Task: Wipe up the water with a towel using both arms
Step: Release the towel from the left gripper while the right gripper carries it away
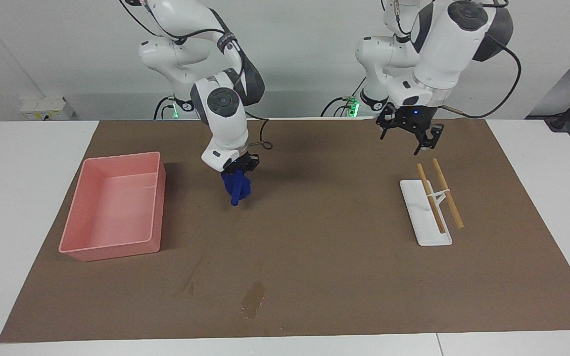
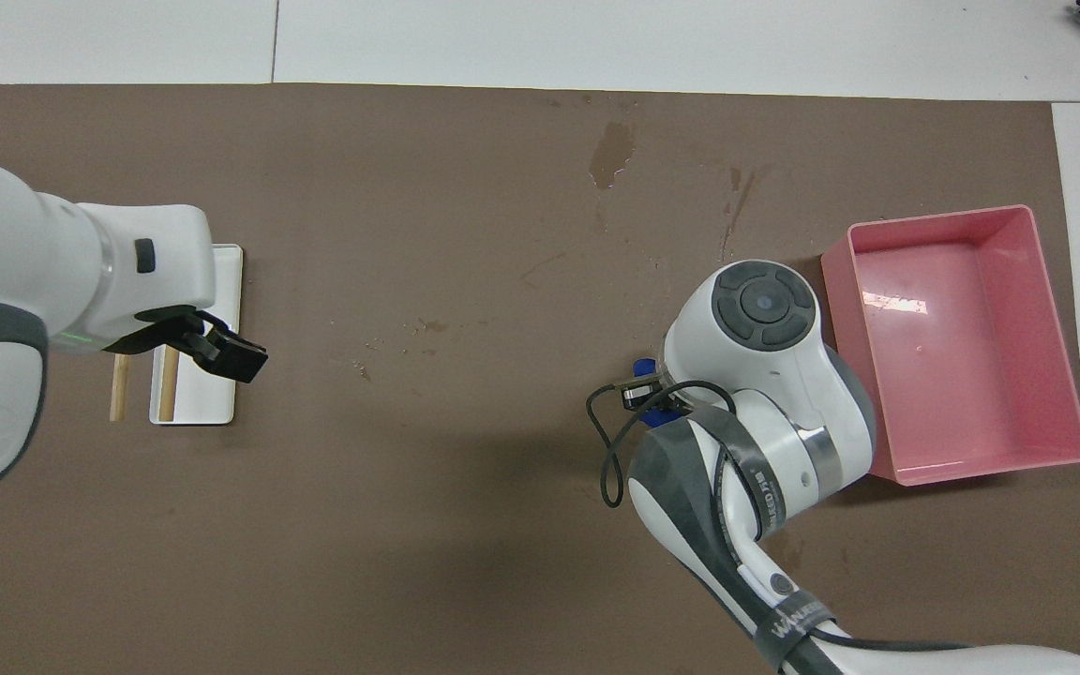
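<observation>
The towel (image 1: pixel 236 188), a small deep-blue cloth, hangs bunched from my right gripper (image 1: pixel 237 173), which is shut on its top and points down. It hangs over the brown mat beside the pink tray. From overhead the right arm covers it, and only a blue scrap of the towel (image 2: pixel 643 366) shows. The water is a dark puddle (image 1: pixel 253 298) on the mat near the table edge farthest from the robots, and from above this puddle (image 2: pixel 611 153) is uncovered. My left gripper (image 1: pixel 406 139) is open and empty in the air over the white stand.
An empty pink tray (image 1: pixel 152 198) sits toward the right arm's end of the mat. A white stand (image 1: pixel 418 207) bearing two wooden sticks lies toward the left arm's end. Thin wet streaks (image 1: pixel 191 282) mark the mat beside the puddle.
</observation>
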`<state>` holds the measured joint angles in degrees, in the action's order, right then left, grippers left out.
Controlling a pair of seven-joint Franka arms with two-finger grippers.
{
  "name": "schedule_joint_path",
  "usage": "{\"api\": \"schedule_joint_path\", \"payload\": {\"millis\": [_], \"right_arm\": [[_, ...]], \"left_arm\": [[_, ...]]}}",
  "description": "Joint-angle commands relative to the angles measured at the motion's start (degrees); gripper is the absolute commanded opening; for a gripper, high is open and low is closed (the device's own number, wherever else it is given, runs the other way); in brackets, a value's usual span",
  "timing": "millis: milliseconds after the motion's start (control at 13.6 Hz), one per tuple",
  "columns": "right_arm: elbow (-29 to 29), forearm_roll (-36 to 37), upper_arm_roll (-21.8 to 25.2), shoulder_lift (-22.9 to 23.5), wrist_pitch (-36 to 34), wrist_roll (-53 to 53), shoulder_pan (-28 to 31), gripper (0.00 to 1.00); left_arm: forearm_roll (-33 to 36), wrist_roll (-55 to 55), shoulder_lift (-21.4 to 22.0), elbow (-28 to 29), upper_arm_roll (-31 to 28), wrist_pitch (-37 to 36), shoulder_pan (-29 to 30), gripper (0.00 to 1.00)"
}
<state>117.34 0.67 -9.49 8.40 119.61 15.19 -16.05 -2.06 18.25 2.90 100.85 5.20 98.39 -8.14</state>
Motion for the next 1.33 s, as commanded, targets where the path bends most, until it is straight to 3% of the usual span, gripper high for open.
{"api": "schedule_joint_path", "payload": {"millis": [0,295,664,959,1107,1254], "right_arm": [[8.7,1.9,-0.7,-3.2,8.9,-2.2,1.7,0.0],[9.4,1.4,-0.7,1.5,20.3,-1.6,4.3,0.0],[1.7,1.4,-0.7,14.6,31.3,-1.6,4.2,0.0],[-10.2,2.3,-0.7,21.6,30.7,-2.1,4.4,0.0],[-13.9,2.8,-0.4,23.3,30.2,-8.0,5.4,0.0],[-15.7,5.5,-0.4,24.2,29.2,-17.3,9.7,0.0]], "left_arm": [[0.5,-11.2,2.1,1.4,0.7,-4.5,5.6,1.0],[0.5,-14.1,1.4,-1.8,0.7,-3.6,11.6,1.0],[0.1,-14.1,0.2,-5.0,0.7,-3.6,12.4,1.0],[0.5,-13.9,-1.1,-7.9,0.6,-4.9,12.3,1.0],[0.3,-13.9,-1.0,-7.9,0.3,-5.3,11.5,1.0],[0.1,-13.8,-1.1,-9.9,-4.4,-7.3,7.1,1.0]]}}
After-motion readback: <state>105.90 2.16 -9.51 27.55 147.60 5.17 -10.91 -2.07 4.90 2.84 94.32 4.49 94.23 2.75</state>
